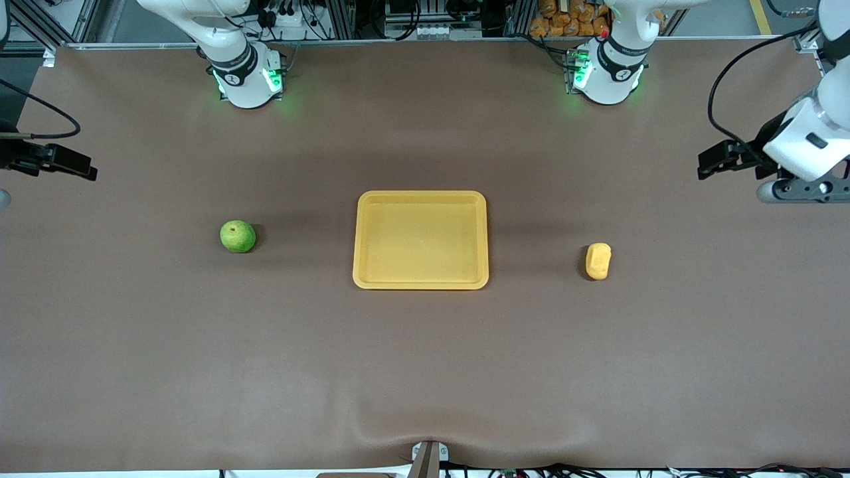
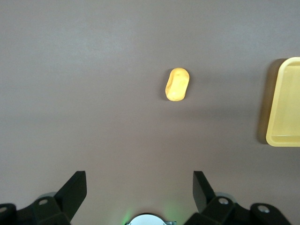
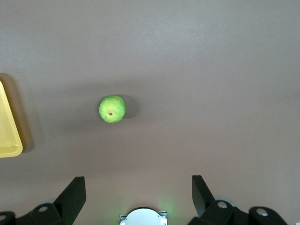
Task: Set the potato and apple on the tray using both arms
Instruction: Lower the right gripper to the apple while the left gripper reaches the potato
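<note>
The right claw (image 3: pixel 136 190) hangs spread and empty over the tabletop (image 1: pixel 425 372) above the apple (image 1: pixel 238 236) — probably firm and smooth, best pinched across its widest girth. The empty tray (image 1: pixel 421 199) sits mid-table between both foods. Toward the left arm's end lies the potato (image 1: pixel 597 261) — seemingly light, best gripped across its narrow waist — under the spread left claw (image 2: pixel 138 190); no writing is legible.

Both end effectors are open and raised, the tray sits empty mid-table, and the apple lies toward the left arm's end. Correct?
Not quite. The front view shows the apple toward the right arm's end; the potato lies toward the left arm's end. The rest holds.
</note>
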Action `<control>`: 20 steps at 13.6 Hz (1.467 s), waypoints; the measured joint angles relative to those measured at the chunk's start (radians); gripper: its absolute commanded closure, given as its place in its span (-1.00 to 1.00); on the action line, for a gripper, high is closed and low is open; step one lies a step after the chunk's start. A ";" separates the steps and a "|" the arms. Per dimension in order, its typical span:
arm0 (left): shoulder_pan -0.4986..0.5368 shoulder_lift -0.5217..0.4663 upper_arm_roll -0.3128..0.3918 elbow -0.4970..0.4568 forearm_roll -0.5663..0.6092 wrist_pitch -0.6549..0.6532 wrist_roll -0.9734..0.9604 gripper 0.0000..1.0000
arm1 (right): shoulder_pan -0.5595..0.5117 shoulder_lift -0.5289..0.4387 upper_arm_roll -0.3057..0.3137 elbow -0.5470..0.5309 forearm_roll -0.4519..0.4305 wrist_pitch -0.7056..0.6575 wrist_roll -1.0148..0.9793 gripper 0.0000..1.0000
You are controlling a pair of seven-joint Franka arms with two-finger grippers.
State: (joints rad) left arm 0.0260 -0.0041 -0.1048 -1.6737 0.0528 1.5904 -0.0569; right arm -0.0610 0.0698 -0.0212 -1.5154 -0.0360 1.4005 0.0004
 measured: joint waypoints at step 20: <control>0.015 0.115 0.002 -0.265 0.000 0.391 0.000 -1.00 | 0.000 0.200 0.002 -0.002 0.000 0.054 0.000 -1.00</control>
State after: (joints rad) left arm 0.0405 0.1107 -0.1033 -1.9386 0.0528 1.9816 -0.0569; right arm -0.0612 0.2703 -0.0187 -1.5172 -0.0356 1.4548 0.0004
